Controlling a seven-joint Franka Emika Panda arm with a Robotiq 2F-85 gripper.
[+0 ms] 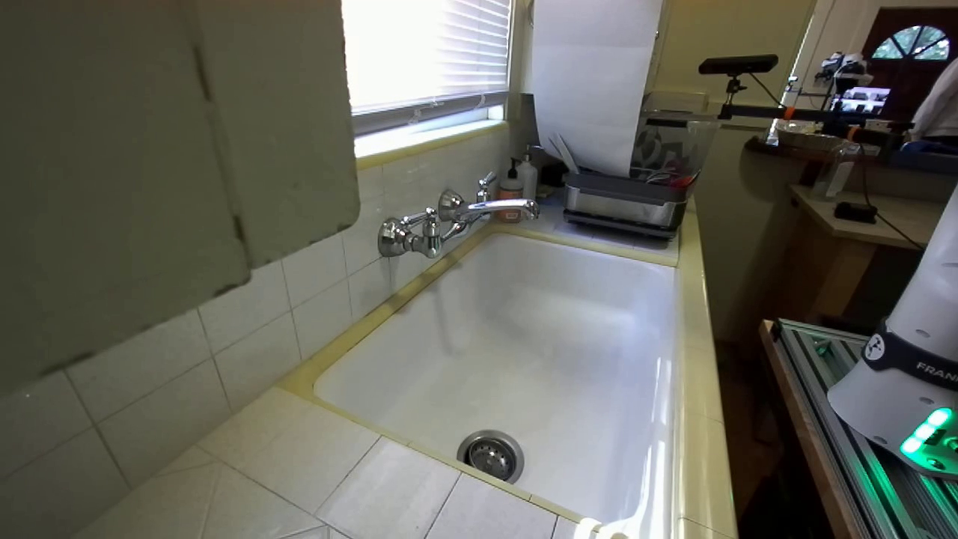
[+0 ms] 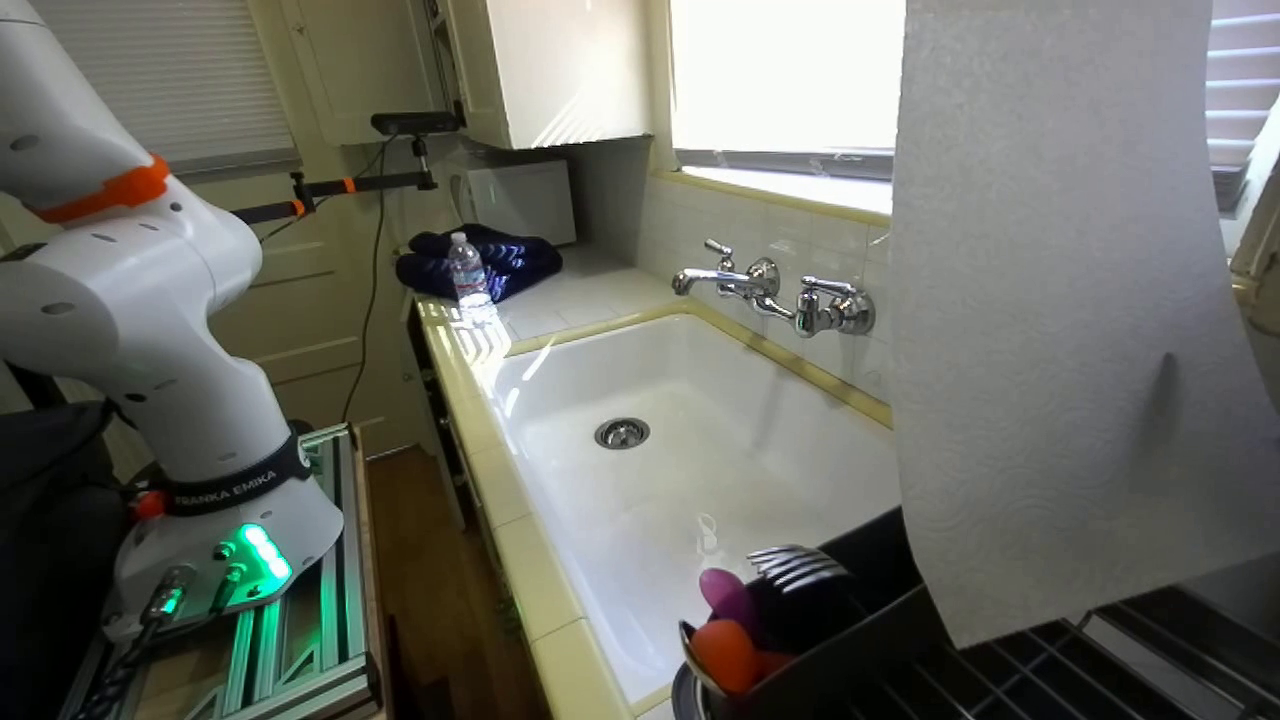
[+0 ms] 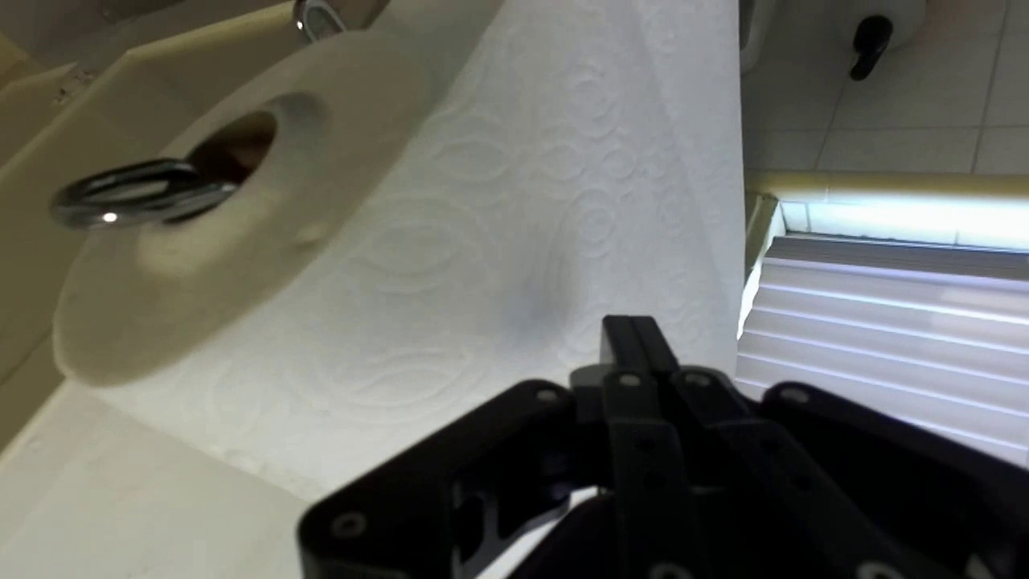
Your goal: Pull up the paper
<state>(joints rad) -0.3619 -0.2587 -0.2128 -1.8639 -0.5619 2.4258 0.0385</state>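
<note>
1. Gripper: black jointed linkage; fingers met side by side, no gap, no fold of paper visible between them. Probably together on purpose, as a blunt prod to slide or push rather than pinch.

2. Paper: just beyond the fingertips; contact cannot be told. White towelling, embossed with ovals and ripples, soft and likely to give under pressure. In an exterior view the paper hangs at the near right, a long, gently curling rectangle with a narrow dark smudge on it (perhaps the gripper's shadow, seen through from behind). Pulling it up looks still to be done.

3. Roll: source of the paper; flat pale end, hollow middle, with a metal loop at its mouth, presumably there to carry the roll and let it turn.

4. Dish rack: below the paper's free edge; brushed steel and black. Its cutlery holder has a fork, tines up, most likely set to drain.

5. Sink: glossy white basin, rounded corners, yellow tile border; chrome faucet beside it.

6. Arm: in an exterior view at the left, smooth rounded white shells; stationed facing the sink, presumably so that the roll lies within reach.
</note>
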